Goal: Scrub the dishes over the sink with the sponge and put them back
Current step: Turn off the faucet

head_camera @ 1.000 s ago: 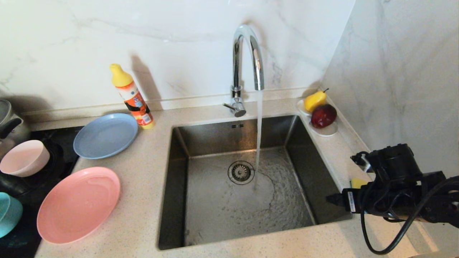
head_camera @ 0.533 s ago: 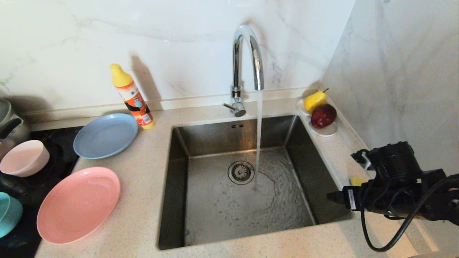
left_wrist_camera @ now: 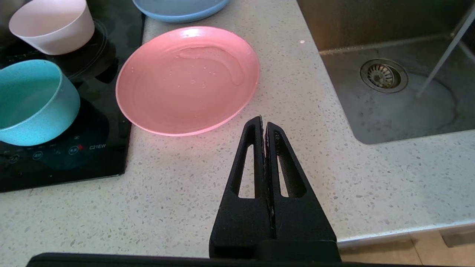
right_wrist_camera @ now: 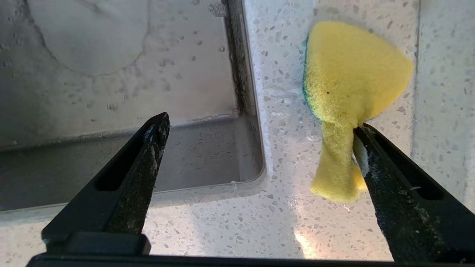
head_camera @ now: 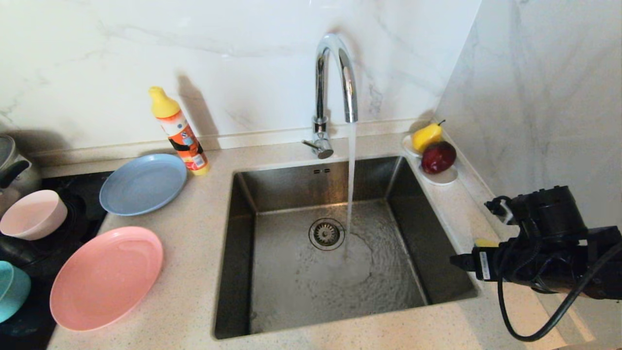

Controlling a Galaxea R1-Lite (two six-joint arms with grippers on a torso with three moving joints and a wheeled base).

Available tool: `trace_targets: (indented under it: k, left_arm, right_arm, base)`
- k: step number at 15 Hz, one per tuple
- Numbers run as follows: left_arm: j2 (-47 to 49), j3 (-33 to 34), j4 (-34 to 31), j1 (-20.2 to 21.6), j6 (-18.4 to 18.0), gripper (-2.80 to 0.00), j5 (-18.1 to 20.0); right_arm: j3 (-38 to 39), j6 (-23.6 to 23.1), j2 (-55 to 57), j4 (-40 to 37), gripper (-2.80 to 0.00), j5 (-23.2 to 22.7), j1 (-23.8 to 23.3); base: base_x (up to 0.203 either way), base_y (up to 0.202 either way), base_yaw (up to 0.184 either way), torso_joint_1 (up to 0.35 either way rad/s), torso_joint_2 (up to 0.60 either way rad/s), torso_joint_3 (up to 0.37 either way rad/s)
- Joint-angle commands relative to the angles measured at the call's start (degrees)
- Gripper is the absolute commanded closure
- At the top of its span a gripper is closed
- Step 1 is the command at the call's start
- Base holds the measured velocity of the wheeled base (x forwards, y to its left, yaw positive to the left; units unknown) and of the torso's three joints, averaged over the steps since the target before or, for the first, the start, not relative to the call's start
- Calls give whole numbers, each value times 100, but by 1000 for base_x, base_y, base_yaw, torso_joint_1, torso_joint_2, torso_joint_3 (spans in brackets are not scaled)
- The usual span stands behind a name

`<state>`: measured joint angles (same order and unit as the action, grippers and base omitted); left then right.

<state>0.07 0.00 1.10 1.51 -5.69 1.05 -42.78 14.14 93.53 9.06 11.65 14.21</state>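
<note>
My right gripper (right_wrist_camera: 261,124) stands open wide over the counter at the sink's near right corner. The bent yellow sponge (right_wrist_camera: 349,92) lies on the counter there, its narrow end against the inner face of one finger (right_wrist_camera: 393,178). In the head view only a sliver of the sponge (head_camera: 486,242) shows behind my right wrist (head_camera: 544,238). The pink plate (head_camera: 107,277), grey-blue plate (head_camera: 143,183), pale pink bowl (head_camera: 33,214) and teal bowl (head_camera: 12,290) sit left of the sink (head_camera: 291,287). My left gripper (left_wrist_camera: 264,124) is shut and empty, just in front of the pink plate (left_wrist_camera: 187,78).
Water runs from the chrome faucet (head_camera: 335,73) into the basin. A yellow-capped detergent bottle (head_camera: 180,131) stands behind the grey-blue plate. A small white dish (head_camera: 442,177) with a pear and an apple sits at the back right. The two bowls stand on a black hob (left_wrist_camera: 55,155); a marble wall closes the right side.
My right arm has drifted a little to the right, and less of the sponge shows in the head view. The dishes and left arm have not moved.
</note>
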Motion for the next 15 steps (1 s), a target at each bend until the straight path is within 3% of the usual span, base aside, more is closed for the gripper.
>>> trace_targets:
  k: [1,15]
  left_arm:
    - [2,97,5,7,-3,0,1]
    - [10,97,5,5,-3,0,1]
  right_arm:
    - [50,24,-54,8,-280,-5,18]
    - [142,70,-208,263,-280,82,123]
  base:
    - [0,0,0,0,0,0]
    - [0,0,0,0,0,0]
